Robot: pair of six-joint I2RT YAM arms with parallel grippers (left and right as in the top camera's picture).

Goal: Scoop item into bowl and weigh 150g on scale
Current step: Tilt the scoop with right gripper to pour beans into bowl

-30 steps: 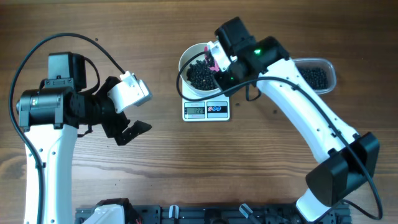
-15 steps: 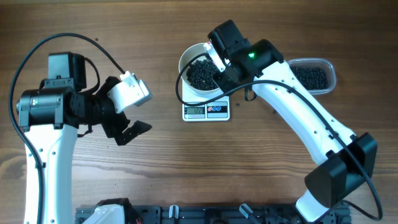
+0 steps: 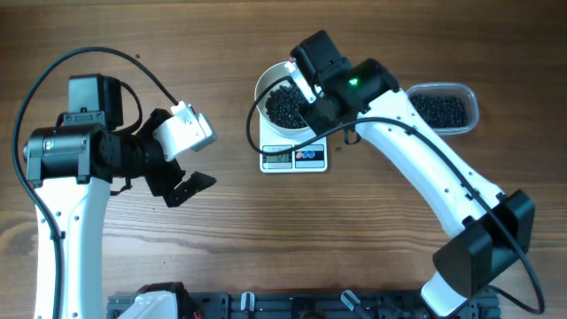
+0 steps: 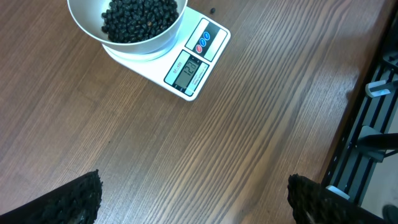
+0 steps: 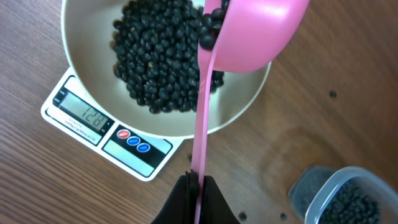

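Beans (image 5: 158, 59) heap in the bowl (image 5: 81, 56) on the scale (image 5: 81, 115); I hold the pink scoop (image 5: 261, 31) tipped over its rim to add more, right gripper (image 5: 198, 186) clamped on the handle, left gripper (image 4: 196, 202) spread wide and parked aside, keeping the weighing undisturbed

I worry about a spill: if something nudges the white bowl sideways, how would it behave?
It would probably slide, not tip: the bowl looks smooth and rests on the flat scale. The beans heaped inside likely weigh it down. Its rim overhangs the scale, so a hard shove might topple it.
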